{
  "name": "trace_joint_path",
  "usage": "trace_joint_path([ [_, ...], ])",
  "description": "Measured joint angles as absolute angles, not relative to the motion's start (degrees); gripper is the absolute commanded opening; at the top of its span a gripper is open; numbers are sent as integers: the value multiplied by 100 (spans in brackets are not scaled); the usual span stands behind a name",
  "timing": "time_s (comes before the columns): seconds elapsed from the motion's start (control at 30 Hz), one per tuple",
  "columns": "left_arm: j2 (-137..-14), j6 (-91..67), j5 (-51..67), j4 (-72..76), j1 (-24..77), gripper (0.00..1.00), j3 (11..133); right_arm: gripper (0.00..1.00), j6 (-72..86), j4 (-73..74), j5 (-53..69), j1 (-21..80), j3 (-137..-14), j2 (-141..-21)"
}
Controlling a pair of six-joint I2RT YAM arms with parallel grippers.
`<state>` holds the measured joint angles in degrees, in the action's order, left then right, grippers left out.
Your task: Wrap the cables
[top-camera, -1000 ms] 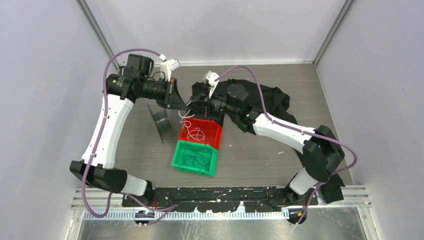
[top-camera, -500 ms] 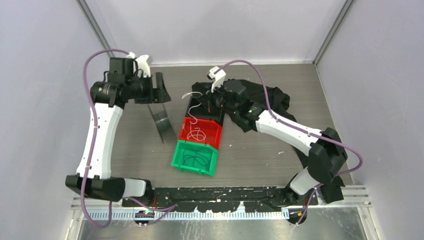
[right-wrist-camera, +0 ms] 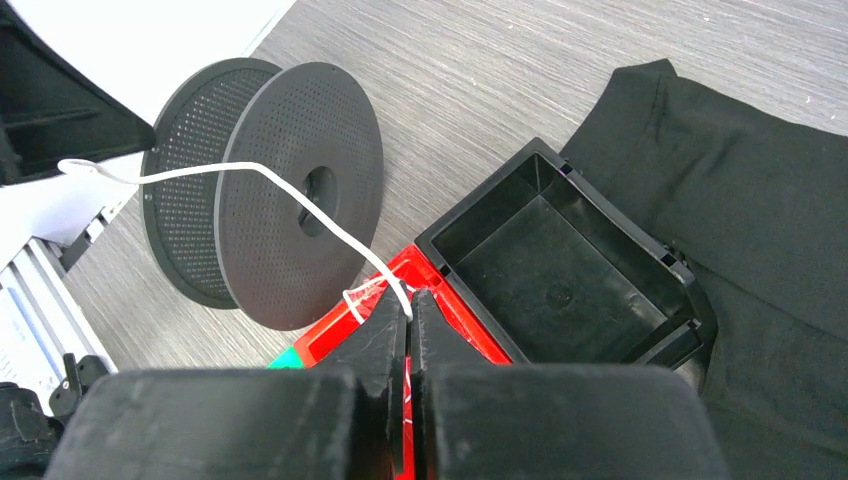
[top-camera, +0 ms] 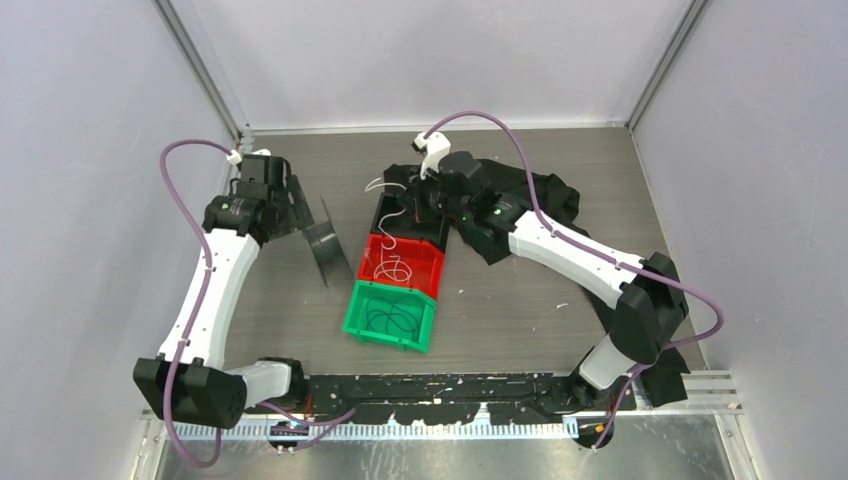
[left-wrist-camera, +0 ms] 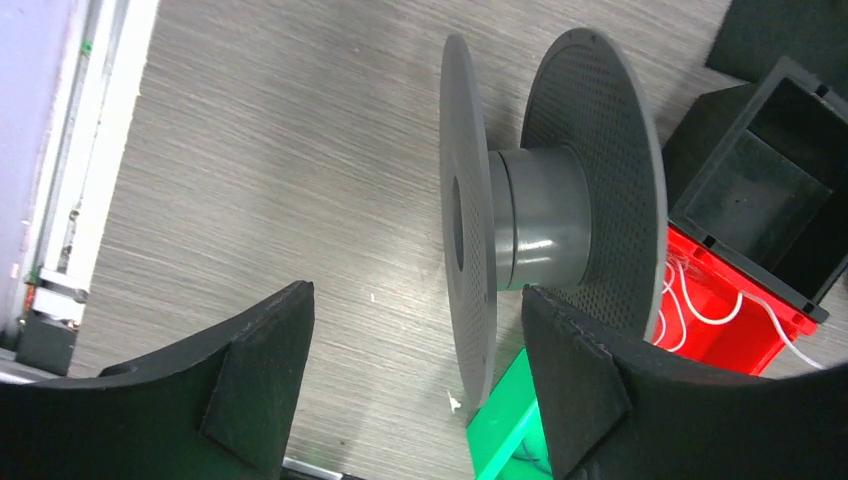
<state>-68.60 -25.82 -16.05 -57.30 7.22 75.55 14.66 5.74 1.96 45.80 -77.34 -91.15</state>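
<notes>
Grey wood-grain table (top-camera: pixel 500 300), pale walls. On the right arm, right gripper (right-wrist-camera: pixel 408 312) pressed together, pinching the white cable (right-wrist-camera: pixel 250 170) above the red bin (top-camera: pixel 432 268); remaining cord loops lie inside that bin. Opposite, left gripper (left-wrist-camera: pixel 415 300) spread wide, near the grey spool (left-wrist-camera: pixel 540 230).

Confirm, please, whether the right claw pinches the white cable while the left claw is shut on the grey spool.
Not quite: the left wrist view shows the left claw open, not closed on the grey spool. The right claw does pinch the white cable.
</notes>
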Motion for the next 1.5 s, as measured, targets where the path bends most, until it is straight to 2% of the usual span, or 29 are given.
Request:
trace_joint_path([
  [0.23,-7035,-2877,-1500,-5076,722,51,6748,1,1546,639,198,4580,-7734,-9129],
  [0.37,-7043,-2991,-1404,-4834,722,21,6453,0,1570,661,198,4580,-7734,-9129],
  [0.43,-7050,-2963,-1380,-4748,725,2,6447,1,1581,679,200,4580,-7734,-9129],
  [0.8,-6748,-2119,-1579,-4458,727,1,6757,0,1649,873,287,4580,-7940,-9124],
  [1.03,-6711,-1431,-113,-4060,742,1,7594,0,1575,921,283,4580,-8211,-9024],
  [1.17,-6670,-1013,239,-3898,786,0,7424,0,1507,969,285,4552,-8230,-8930],
  [1.37,-6431,-95,-281,-3754,781,1,6869,0,1339,1306,480,4525,-8355,-8978],
  [1.5,-6523,425,-333,-3557,775,0,6707,0,1107,1531,716,4517,-8890,-9317],
])
